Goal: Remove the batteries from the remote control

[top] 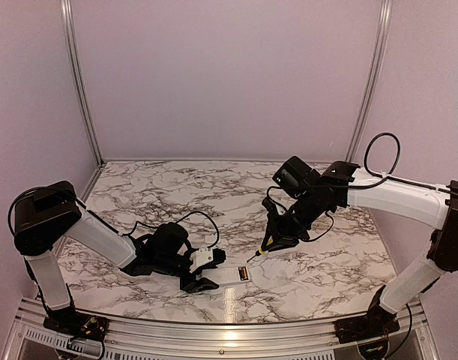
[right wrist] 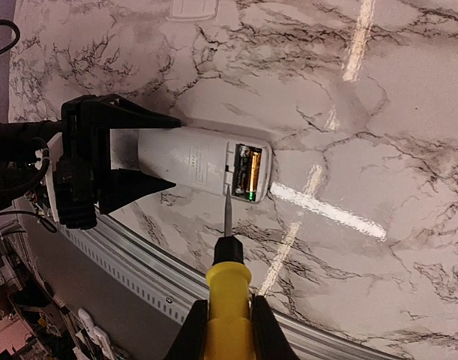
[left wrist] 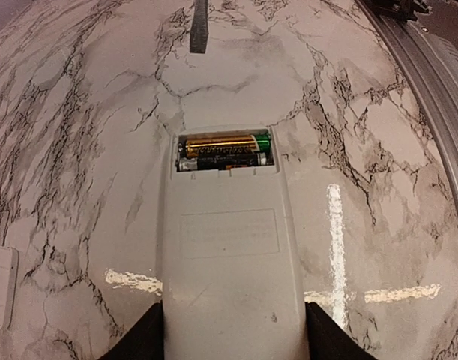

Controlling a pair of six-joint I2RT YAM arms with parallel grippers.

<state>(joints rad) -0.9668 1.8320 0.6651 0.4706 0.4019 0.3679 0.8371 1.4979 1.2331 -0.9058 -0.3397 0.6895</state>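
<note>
Batteries (left wrist: 225, 152) both lie in the remote (left wrist: 229, 247), cover off, none out; left gripper (left wrist: 232, 337) clamps the remote, right gripper (right wrist: 227, 330) grips the tool (right wrist: 229, 277).

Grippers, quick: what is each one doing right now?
Left gripper: closed on the remote control.
Right gripper: closed on the yellow-handled screwdriver.

Marble tabletop (top: 176, 187), lilac walls (top: 229, 75), aluminium frame (top: 229, 337)
</note>
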